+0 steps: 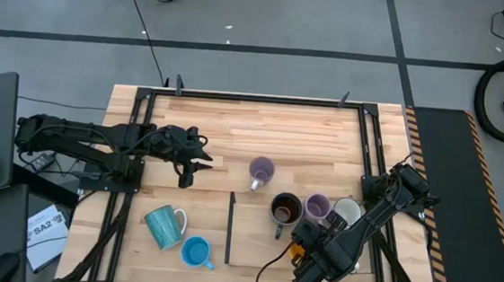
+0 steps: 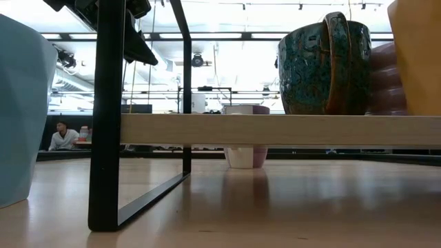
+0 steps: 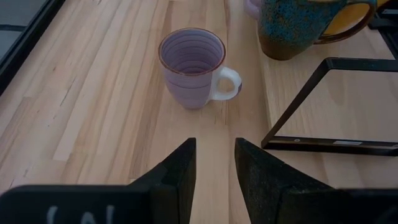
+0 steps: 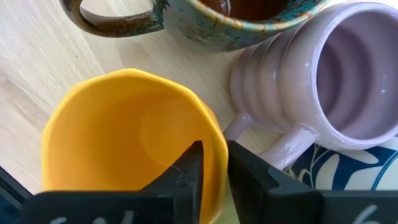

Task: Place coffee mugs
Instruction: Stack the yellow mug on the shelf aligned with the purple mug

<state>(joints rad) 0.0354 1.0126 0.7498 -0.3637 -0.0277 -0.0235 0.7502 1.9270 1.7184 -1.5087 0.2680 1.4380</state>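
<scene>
Orange mug point(image 4: 134, 146) | rim pinched between right gripper point(image 4: 213, 163) fingers, seemingly just set beside ribbed purple mug point(image 4: 339, 81) | next: release, lift clear | left gripper point(image 3: 214, 163) slightly parted, empty, facing striped purple mug point(image 3: 191, 67)

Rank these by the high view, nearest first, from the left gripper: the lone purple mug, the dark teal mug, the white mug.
From the left gripper:
1. Purple mug, mid-table, standing alone.
2. Dark teal mug, on the low shelf.
3. White mug, farthest right, partly hidden by the right arm.
</scene>
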